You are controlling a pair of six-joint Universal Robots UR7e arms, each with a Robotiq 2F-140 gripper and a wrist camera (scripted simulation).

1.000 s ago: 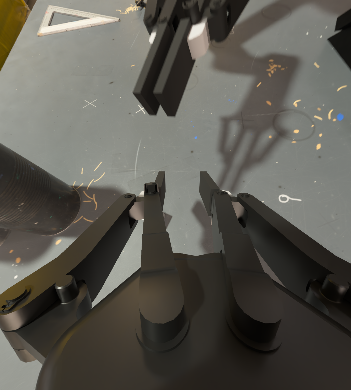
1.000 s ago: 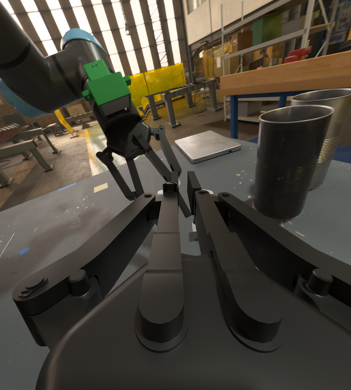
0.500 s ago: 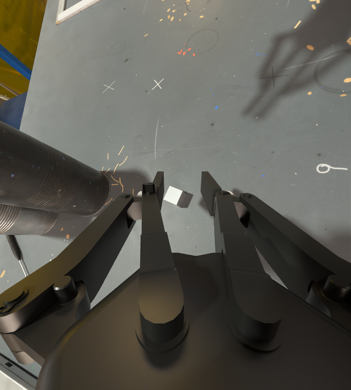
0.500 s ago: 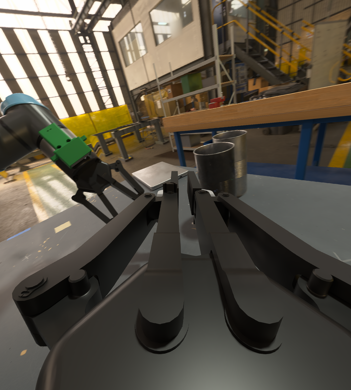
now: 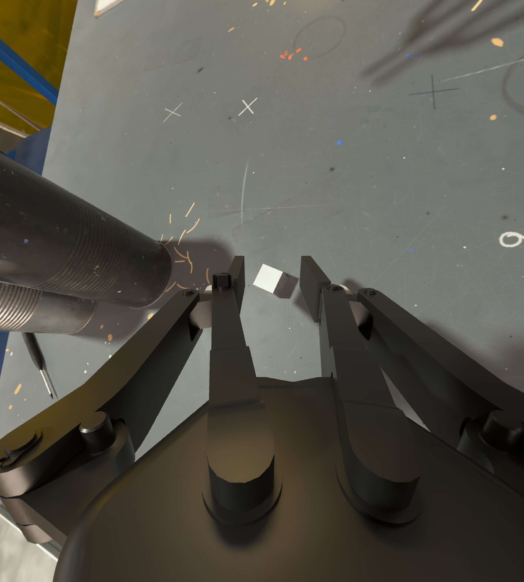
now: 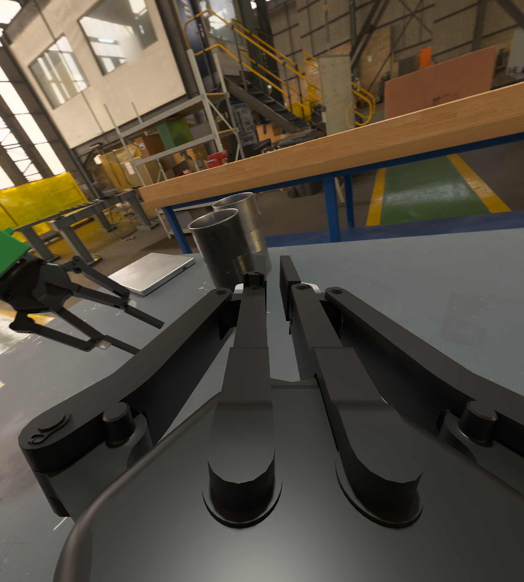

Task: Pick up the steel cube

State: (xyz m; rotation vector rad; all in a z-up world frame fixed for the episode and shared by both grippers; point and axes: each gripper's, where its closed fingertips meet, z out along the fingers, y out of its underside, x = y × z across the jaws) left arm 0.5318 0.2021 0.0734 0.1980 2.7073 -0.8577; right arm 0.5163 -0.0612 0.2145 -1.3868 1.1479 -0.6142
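Cataloguing my reach: label and value, item by item.

Steel cube (image 5: 269, 279): small, pale and bright, resting on the grey table (image 5: 349, 189), turned cornerwise to my fingers; apart from both pads, nearer my left-hand one.

Left gripper (image 5: 271, 277): mine for this pick; fingers spread, framing the cube with clear gaps, pinching nothing yet. How far my tips stand above the table I cannot tell.

Right gripper (image 6: 273, 271): fingers drawn nearly together with a thin slit between, holding nothing, pointing over the table well away from the cube.

Dark can (image 5: 65, 245): ribbed, standing just beside my left-hand finger, with a lighter can (image 5: 5, 308) behind it.

Step in hand, as I judge it: final alignment before closing.

Doing it well: shift slightly so the cube sits midway; turn my wrist so the pads meet flat faces and not corners; lower until the pads span its sides; close slowly.

Risk: pads on the corners may spin or squirt the cube out; my outer linkage could nudge the dark can.

Other stock: scribe (image 5: 38, 362), metal plate (image 6: 150, 272).
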